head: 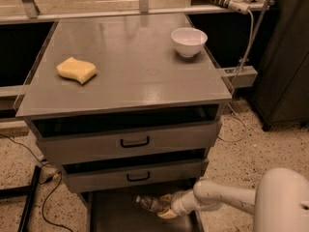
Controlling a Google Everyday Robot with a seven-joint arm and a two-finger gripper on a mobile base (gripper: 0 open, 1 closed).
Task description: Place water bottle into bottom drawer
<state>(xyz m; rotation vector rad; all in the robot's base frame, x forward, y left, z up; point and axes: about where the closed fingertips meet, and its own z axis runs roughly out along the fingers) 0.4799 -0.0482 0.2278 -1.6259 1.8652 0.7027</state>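
The water bottle [147,203] is a small clear bottle lying on its side, held just above the floor of the bottom drawer [116,216], a dark-grey open tray at the foot of the cabinet. My gripper [165,206] reaches in from the right on a white arm and is shut on the bottle's right end, with tan fingertips above and below it. The bottle's cap end points left.
Two grey drawers with black handles [134,142] [138,177] sit above the tray. On the cabinet top lie a yellow sponge [76,69] and a white bowl [189,40]. Cables lie on the speckled floor at left. A dark cabinet [285,57] stands at right.
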